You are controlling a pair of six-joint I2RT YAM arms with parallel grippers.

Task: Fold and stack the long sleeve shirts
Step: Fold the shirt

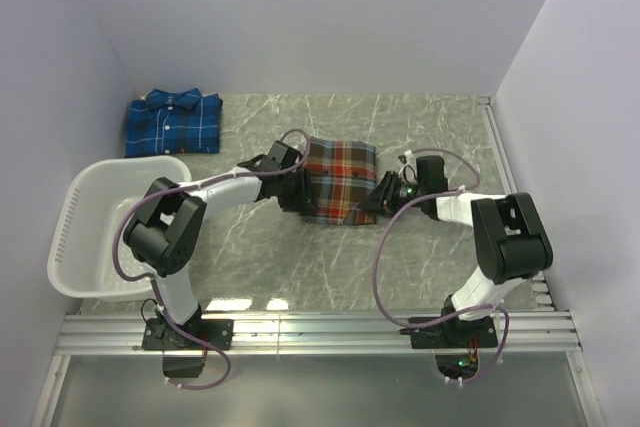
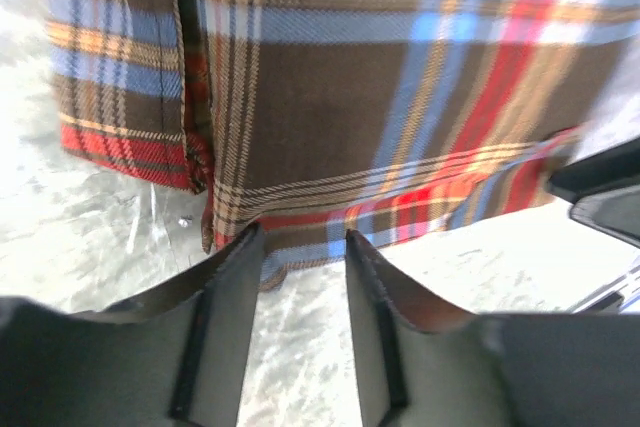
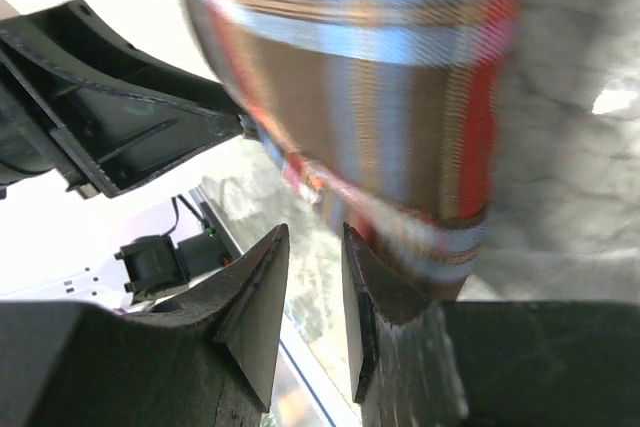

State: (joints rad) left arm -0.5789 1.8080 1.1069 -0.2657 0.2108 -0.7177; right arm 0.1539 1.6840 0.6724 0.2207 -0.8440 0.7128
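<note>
The red-orange shirt (image 1: 340, 179) lies folded at the middle of the table (image 1: 420, 257), its long axis running from the far edge to the near one. The left gripper (image 2: 298, 242) is at its left edge, jaws apart with the hem at their tips. The right gripper (image 3: 310, 237) is at its right edge, jaws narrowly apart and empty. Neither arm is nearer. The blue shirt (image 1: 172, 124) lies folded in the far left corner.

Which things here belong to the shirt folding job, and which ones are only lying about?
For the job: red-orange plaid shirt; blue plaid shirt.
Only lying about: white basket.
</note>
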